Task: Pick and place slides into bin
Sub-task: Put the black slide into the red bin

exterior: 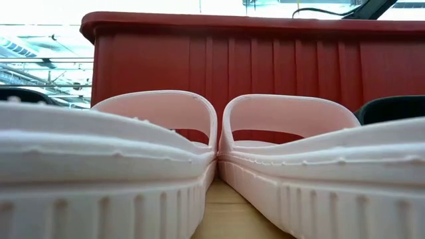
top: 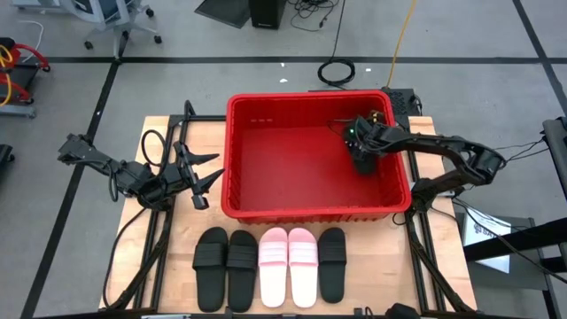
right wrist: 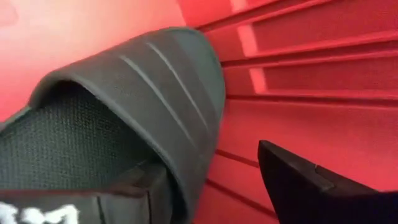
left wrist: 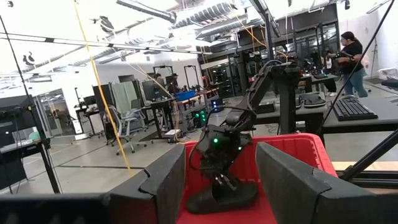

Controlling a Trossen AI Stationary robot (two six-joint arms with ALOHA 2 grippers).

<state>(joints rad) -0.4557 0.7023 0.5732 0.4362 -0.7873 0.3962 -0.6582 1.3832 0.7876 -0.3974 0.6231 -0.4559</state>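
I see the wooden bench (top: 133, 266) carrying the red bin (top: 266, 206) at its far middle. Five slides lie in a row along the near edge, just outside the bin's near wall: two black slides (top: 226, 266), two pink slides (top: 287, 266), then a single black slide (top: 331, 262). My right tool (top: 364, 164) reaches inside the bin near its right wall, one finger inside a sixth black slide (left wrist: 224, 196); whether it grips I cannot tell. My left tool (top: 209, 180) waits open beside the bin's left wall, holding nothing.

Right gripper (top: 364, 158) inside the red bin (top: 232, 151), over a black slide (top: 365, 165). Five slides (top: 269, 265) lined up on the tabletop (top: 447, 248). Left gripper (top: 211, 172) waits beside the bin.
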